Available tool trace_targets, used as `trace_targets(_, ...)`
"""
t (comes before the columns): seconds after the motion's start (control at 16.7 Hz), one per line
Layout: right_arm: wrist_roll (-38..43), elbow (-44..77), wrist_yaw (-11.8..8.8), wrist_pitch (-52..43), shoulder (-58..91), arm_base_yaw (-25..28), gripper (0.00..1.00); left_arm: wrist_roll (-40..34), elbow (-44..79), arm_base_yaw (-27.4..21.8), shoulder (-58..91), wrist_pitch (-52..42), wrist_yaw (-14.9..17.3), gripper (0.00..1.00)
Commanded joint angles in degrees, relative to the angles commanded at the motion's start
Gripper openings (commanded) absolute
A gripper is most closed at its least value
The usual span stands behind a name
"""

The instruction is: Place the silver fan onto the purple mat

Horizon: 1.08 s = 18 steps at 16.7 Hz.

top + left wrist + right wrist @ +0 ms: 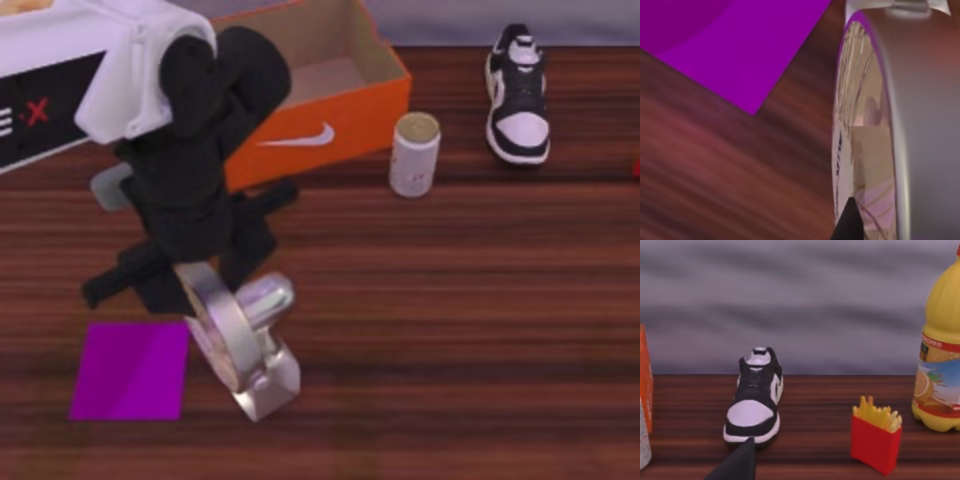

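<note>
The purple mat [132, 370] lies flat on the dark wood desk [470, 300] near its left front area. Just right of the mat, the silver fan [240, 335] appears with its round head tilted and its blocky base toward the front; whether the base touches the desk cannot be told. The mat's right edge sits just beside the fan head, and the fan is not over the mat. The left end effector [200, 275] is directly behind the fan, at the rim of the head; its fingers appear closed on the silver fan, though the contact itself is largely hidden by the arm. In the left wrist view the fan rim [920, 125] fills one side, with 1 dark fingertip [850, 220] against its reflective face and the mat [740, 45] close by. Behind the arm stands an open orange shoebox [330, 110]. Further right stand a white speckled cup [414, 153] and a black-and-white sneaker [518, 92]. The right end effector's state cannot be told; only 1 dark fingertip [737, 462] shows in the right wrist view, facing the sneaker, a red carton of fries [875, 440] and an orange juice bottle [940, 350].
</note>
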Motion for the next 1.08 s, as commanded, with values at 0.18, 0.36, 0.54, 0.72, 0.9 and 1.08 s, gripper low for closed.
trace_targets(0.18, 0.0, 0.0, 0.0, 0.0, 0.0, 0.0, 1.0, -0.1, 2.3, 0.2, 0.0, -2.3, 0.0, 0.0)
trace_targets(0.36, 0.0, 0.0, 0.0, 0.0, 0.0, 0.0, 1.0, -0.2, 7.2, 0.7, -0.3, -7.7, 0.0, 0.0)
trace_targets(0.54, 0.0, 0.0, 0.0, 0.0, 0.0, 0.0, 1.0, -0.1, 10.5, 1.0, -0.6, -11.2, 0.0, 0.0)
trace_targets(0.72, 0.0, 0.0, 0.0, 0.0, 0.0, 0.0, 1.0, -0.1, 10.4, 0.7, -0.4, -11.1, 0.0, 0.0)
trace_targets(0.9, 0.0, 0.0, 0.0, 0.0, 0.0, 0.0, 1.0, -2.2, 9.6, 1.6, -1.1, -11.3, 0.0, 0.0)
trace_targets(1.08, 0.0, 0.0, 0.0, 0.0, 0.0, 0.0, 1.0, -9.7, 7.3, 4.3, -3.5, -11.6, 0.0, 0.0)
